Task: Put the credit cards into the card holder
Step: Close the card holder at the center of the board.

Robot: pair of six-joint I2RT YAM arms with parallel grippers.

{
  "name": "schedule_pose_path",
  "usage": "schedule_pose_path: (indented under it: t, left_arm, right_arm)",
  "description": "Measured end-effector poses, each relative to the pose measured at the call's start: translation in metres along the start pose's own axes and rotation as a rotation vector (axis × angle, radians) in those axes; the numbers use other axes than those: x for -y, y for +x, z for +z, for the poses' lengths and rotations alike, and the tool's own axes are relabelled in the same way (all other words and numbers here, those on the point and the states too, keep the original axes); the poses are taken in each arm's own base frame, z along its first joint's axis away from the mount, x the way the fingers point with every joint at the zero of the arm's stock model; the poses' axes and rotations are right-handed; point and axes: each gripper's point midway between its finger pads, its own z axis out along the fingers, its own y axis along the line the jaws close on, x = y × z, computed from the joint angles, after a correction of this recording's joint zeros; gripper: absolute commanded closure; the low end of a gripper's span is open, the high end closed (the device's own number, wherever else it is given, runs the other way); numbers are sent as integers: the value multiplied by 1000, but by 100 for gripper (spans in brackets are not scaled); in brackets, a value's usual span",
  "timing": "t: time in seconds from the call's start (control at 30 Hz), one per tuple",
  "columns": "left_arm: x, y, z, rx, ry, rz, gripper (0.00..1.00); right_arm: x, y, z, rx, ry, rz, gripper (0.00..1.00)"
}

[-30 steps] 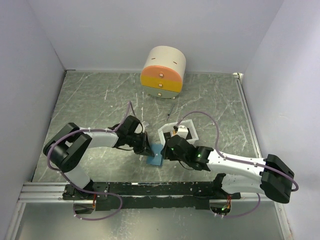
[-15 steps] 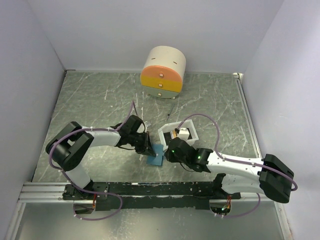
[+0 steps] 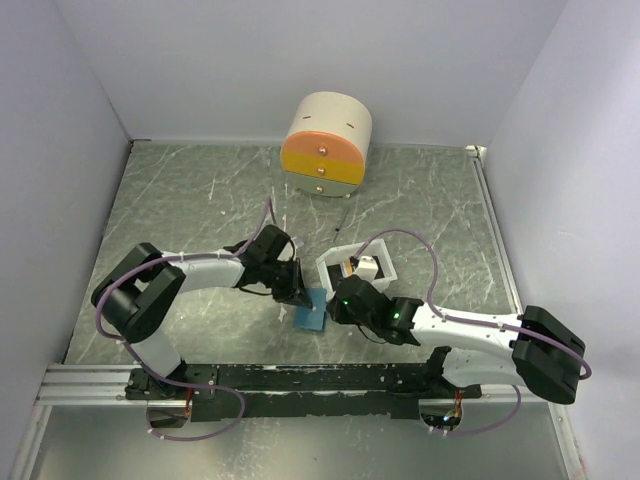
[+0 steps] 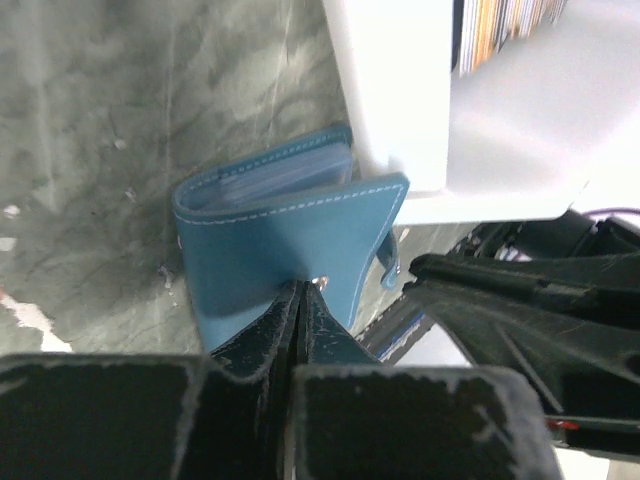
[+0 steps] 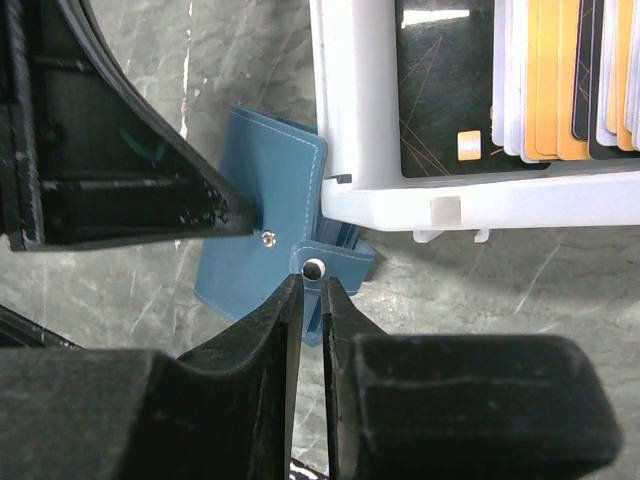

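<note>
The card holder (image 3: 310, 316) lies on the table (image 3: 200, 210) between the two arms, pressed up against the near corner of the white tray (image 5: 360, 195), its fold partly parted so that the inner slots show in the left wrist view. The left gripper (image 4: 300, 296) is shut on nothing, its tips against the face of the upper cover (image 4: 290, 235) by the snap stud. The right gripper (image 5: 312, 290) has its jaws drawn in close beside the little snap tab (image 5: 322, 262), which hangs free. The step in hand looks like opening the wallet: neither arm holds a side, and no card is in the holder yet. The next move calls for the two grippers to take hold and pull apart gently, spreading the covers flat without dragging the holder or letting the thin tab slip out. The credit cards (image 5: 540, 80) stand in a row inside the tray, orange, dark and pale, untouched. The tray wall sits right against the holder and could block the cover's swing or be shoved along. A round cream drawer box (image 3: 325, 145) stands well apart at the far side.
</note>
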Motion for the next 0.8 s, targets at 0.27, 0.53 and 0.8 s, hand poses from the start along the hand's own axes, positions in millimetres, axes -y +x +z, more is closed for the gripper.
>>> schedule_pose_path:
  t: [0.27, 0.53, 0.8]
  left_arm:
    - [12, -36, -9, 111, -76, 42, 91]
    - [-7, -34, 2, 103, -129, 28, 91]
    - [-7, -32, 3, 129, -93, 22, 91]
  right_arm:
    - [-1, 2, 3, -4, -7, 20, 84]
    - [0, 3, 4, -2, -15, 32, 84]
    - [9, 10, 8, -25, -23, 62, 85]
